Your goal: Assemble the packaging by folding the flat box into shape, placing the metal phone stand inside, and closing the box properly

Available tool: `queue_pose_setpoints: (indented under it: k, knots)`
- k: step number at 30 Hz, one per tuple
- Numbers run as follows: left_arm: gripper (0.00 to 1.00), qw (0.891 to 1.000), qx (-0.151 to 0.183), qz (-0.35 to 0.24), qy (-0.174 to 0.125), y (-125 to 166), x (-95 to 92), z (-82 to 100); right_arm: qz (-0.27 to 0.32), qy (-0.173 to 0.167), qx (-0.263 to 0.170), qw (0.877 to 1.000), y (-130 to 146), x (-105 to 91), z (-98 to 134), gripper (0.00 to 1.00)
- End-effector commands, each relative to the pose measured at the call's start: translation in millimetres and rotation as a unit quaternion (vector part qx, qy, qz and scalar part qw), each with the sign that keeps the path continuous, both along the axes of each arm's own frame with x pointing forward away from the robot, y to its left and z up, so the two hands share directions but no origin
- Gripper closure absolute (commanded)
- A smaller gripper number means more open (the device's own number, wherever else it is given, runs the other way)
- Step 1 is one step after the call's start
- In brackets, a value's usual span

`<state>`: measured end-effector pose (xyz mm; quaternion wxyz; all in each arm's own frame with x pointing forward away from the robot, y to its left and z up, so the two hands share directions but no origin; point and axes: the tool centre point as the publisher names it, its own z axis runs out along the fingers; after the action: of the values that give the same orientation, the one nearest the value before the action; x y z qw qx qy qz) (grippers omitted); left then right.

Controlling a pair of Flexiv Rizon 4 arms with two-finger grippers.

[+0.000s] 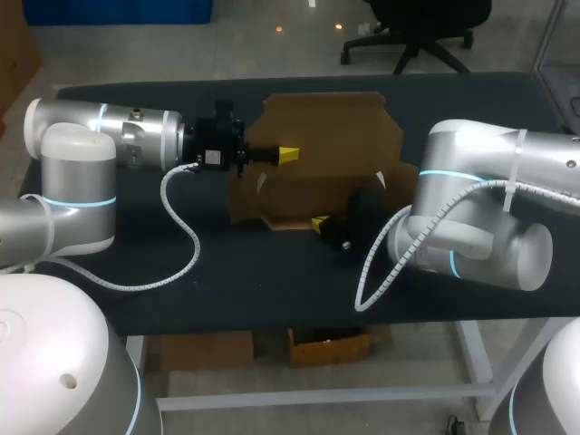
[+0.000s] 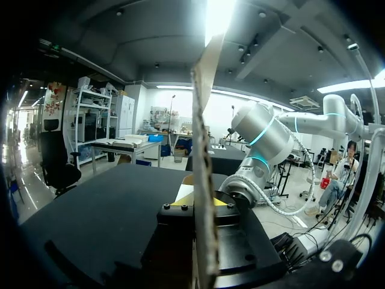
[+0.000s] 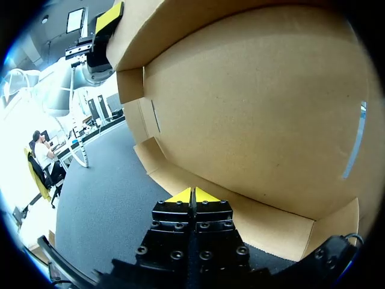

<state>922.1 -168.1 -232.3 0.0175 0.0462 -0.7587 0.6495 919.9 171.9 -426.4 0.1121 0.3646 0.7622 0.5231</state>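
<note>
Dark tabletop [image 1: 272, 281] is occupied by the half-folded cardboard box [image 1: 335, 145], one flap [image 2: 204, 120] of which is pinched between the left gripper's [image 2: 197, 203] fingers, while the right gripper's [image 3: 192, 195] tips are pressed together at its low wall [image 3: 252, 217].

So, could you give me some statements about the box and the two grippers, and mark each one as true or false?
1. The left gripper holds a panel of the box between its fingers. True.
2. The box is already closed. False: it is open, and its flaps are not folded shut.
3. The right gripper has its fingers spread wide. False: its yellow tips meet, close to the box's low front wall.
4. The box lies on a dark table. True.
</note>
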Motion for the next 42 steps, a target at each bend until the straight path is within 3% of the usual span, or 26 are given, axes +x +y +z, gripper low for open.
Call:
queue_pose_setpoints:
  k: [1, 14, 32, 42]
  knots:
    - [1.00, 1.000, 0.000, 0.001, -0.001, 1.3, -0.6, -2.7, -0.013, -0.017, 0.000, 1.000, 0.4, -11.4, 2.1, 1.00]
    - [1.00, 1.000, 0.000, 0.001, -0.001, 1.3, -0.6, -2.7, -0.017, -0.056, 0.006, 0.998, -14.1, -42.5, 25.2, 1.00]
    - [1.00, 1.000, 0.000, 0.001, -0.001, 1.3, -0.6, -2.7, 0.018, -0.075, -0.018, 0.997, -59.4, -121.9, 60.2, 1.00]
    - [1.00, 1.000, 0.000, 0.001, -0.001, 1.3, -0.6, -2.7, 0.039, -0.088, -0.033, 0.995, -99.7, -131.6, 66.5, 0.99]
